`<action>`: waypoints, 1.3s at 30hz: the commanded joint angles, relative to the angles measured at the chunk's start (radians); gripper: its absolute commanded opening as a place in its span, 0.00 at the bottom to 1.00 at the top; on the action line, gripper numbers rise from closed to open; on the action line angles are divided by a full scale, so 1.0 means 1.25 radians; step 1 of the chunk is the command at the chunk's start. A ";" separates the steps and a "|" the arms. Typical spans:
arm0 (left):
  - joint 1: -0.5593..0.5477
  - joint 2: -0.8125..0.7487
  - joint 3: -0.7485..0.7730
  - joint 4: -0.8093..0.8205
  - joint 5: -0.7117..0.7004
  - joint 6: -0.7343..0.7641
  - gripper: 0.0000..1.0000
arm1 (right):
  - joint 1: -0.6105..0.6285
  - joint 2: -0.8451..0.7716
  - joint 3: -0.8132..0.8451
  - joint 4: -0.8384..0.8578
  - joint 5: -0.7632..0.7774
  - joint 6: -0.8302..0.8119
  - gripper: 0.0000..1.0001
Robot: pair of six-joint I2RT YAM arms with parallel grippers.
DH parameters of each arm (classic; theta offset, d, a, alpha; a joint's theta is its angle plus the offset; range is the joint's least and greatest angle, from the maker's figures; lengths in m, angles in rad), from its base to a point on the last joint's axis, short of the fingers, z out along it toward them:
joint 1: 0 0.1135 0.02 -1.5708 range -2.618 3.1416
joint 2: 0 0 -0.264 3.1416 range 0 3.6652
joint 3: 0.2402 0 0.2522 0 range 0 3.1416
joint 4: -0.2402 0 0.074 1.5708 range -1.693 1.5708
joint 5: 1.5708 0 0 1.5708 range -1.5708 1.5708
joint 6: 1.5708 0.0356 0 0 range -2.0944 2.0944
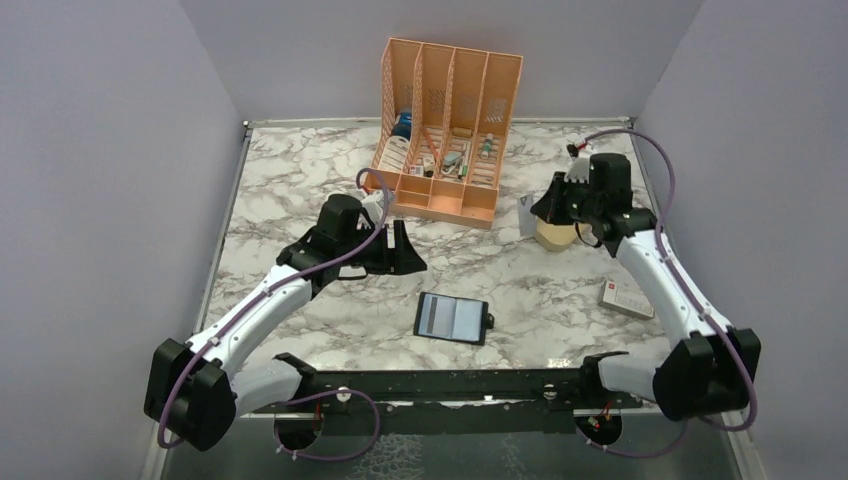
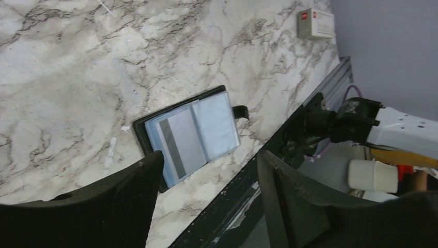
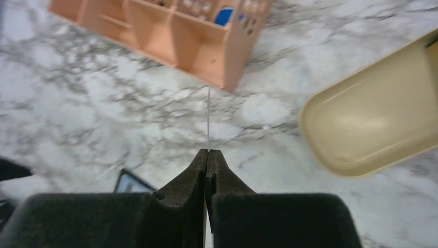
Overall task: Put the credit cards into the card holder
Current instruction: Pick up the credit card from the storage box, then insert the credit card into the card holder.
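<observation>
One credit card [image 3: 208, 119]: thin, stiff, light, probably slick; it was pinched by one edge in the closed right gripper [image 3: 208, 153]. The left gripper [image 2: 210, 157] stood open and empty.

black card holder [image 1: 452, 318] open flat mid-table; whitish box [image 1: 627, 298] at right; thin card [image 1: 526, 214] aloft
</observation>
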 commanded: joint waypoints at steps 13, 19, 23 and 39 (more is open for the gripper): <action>0.002 -0.104 -0.128 0.433 0.155 -0.444 0.55 | 0.082 -0.276 -0.404 0.542 -0.410 0.653 0.01; -0.005 -0.077 -0.150 0.502 0.169 -0.496 0.50 | 0.161 -0.255 -0.459 0.729 -0.393 0.803 0.01; -0.015 -0.061 -0.134 0.524 0.173 -0.513 0.44 | 0.236 -0.226 -0.448 0.771 -0.355 0.832 0.01; -0.023 -0.034 -0.157 0.570 0.171 -0.533 0.00 | 0.315 -0.154 -0.449 0.755 -0.324 0.788 0.14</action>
